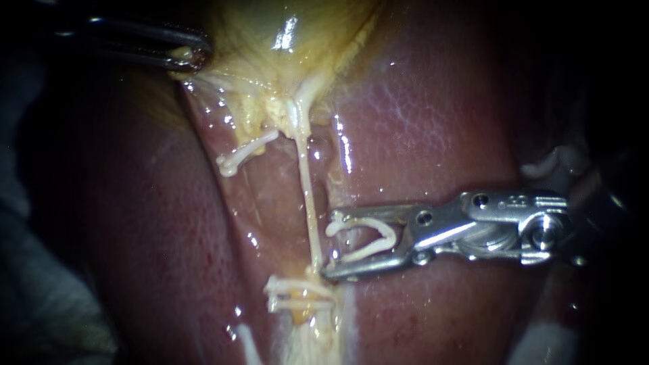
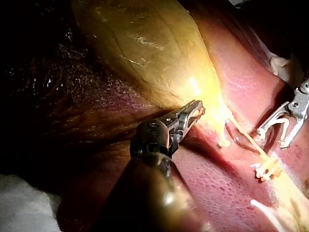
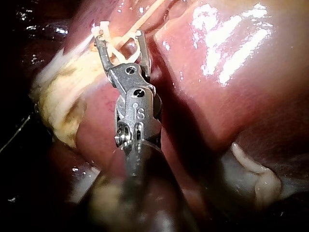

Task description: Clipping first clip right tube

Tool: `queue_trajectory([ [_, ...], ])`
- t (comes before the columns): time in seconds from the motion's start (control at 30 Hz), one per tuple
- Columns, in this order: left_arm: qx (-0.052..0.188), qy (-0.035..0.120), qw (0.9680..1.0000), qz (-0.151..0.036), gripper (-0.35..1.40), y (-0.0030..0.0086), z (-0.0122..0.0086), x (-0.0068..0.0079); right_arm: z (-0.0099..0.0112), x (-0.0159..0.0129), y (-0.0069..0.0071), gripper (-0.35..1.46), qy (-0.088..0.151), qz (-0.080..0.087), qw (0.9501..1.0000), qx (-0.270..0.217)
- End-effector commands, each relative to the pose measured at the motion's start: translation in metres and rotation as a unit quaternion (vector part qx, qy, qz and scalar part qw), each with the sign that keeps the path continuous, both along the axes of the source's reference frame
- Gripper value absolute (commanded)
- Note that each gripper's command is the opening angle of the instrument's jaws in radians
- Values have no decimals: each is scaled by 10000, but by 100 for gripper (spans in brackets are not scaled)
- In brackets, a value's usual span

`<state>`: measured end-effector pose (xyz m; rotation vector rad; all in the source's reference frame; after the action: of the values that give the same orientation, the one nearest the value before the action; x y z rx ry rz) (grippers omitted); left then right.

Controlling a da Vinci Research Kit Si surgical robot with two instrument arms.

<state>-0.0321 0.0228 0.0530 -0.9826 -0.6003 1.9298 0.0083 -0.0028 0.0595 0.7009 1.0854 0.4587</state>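
The thin pale right tube (image 1: 305,182) runs taut from the yellow gallbladder (image 1: 270,34) down over the liver (image 1: 433,122). My right instrument (image 1: 330,245) comes in from the right, its jaws wide apart with a white V-shaped clip (image 1: 368,250) held between them. The jaw tips stand right beside the tube, which lies at their mouth in the right wrist view (image 3: 119,36). My left instrument (image 1: 190,57) is shut on the gallbladder's edge at the upper left; the left wrist view (image 2: 195,112) shows the same grip.
White clips (image 1: 297,292) sit across the cut left tube's lower stump just below the right jaws. A short left tube stub (image 1: 240,154) carries a white clip too. A pale lump (image 1: 554,162) lies above the right instrument's wrist. Wet liver surface surrounds everything.
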Motion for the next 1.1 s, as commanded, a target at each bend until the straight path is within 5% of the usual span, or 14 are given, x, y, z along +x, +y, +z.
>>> queue_trajectory([
  [0.03, 0, 0, 10000, -1, -35, 0, 0, 0, 1, 1, -1, 50, -15, -3, 10000, -5],
  [0.67, 1, 1, 10000, -2, -35, 0, -1, 0, 54, 0, 3, 50, 70, -24, 10000, 46],
  [1.1, 0, 1, 10000, -3, -35, -1, -1, 0, 54, 31, 0, 50, 414, 23, 9989, 219],
])
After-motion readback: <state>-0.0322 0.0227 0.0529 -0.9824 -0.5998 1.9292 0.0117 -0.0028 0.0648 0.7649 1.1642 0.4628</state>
